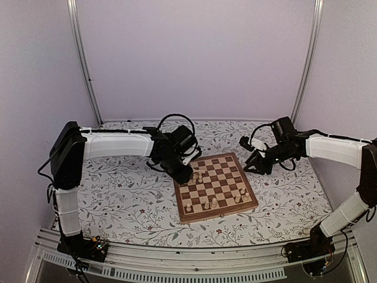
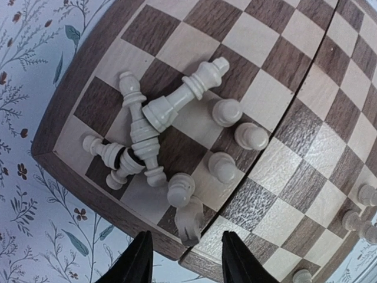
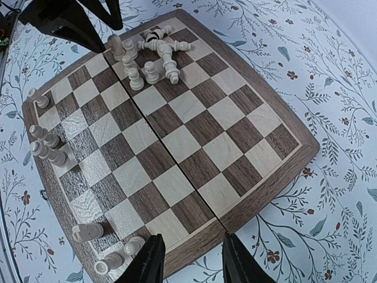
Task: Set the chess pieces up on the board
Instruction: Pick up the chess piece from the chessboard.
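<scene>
The board (image 1: 221,184) lies in the middle of the floral table. A heap of pale chess pieces (image 2: 154,115) lies toppled at its far left corner, with several pawns (image 2: 227,112) standing beside it and a knight (image 2: 189,221) nearest the edge. My left gripper (image 2: 185,266) hovers open over that corner's border, nothing between its fingers. More pieces (image 1: 209,204) stand along the near row. My right gripper (image 3: 191,266) is open above the board's (image 3: 194,135) right edge, holding nothing. The left gripper (image 3: 113,39) shows above the heap (image 3: 154,48).
Loose pieces (image 3: 46,144) stand along one board edge, and a few more (image 3: 109,247) stand or lie near its corner. Floral tablecloth (image 1: 126,200) surrounds the board. White walls and two metal posts (image 1: 85,65) close the back.
</scene>
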`<action>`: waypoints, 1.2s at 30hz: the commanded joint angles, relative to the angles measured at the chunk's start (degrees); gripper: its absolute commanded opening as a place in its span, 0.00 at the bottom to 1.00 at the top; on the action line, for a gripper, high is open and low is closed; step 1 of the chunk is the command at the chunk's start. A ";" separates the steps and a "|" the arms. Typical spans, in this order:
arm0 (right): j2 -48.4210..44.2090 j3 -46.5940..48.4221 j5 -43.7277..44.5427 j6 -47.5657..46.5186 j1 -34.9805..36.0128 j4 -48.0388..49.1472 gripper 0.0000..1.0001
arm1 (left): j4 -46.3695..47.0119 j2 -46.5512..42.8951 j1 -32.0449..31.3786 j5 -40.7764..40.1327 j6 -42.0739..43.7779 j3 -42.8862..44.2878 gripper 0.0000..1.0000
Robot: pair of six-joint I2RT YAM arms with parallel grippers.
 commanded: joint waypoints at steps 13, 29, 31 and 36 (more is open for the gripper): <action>-0.33 -0.73 0.32 -0.85 -0.20 0.37 0.36 | 0.34 2.81 1.57 2.50 -1.40 2.47 0.29; 0.26 -0.80 0.49 -1.20 -0.21 0.24 0.36 | -1.43 -6.88 0.84 6.44 0.22 -1.23 0.04; 0.41 -0.80 0.45 -1.28 -0.26 0.23 0.36 | -1.00 -9.06 -1.10 7.69 1.54 -2.68 0.04; 0.80 -0.71 0.27 -1.37 -0.20 0.07 0.36 | 0.28 -11.07 -6.16 8.97 3.63 -4.49 0.03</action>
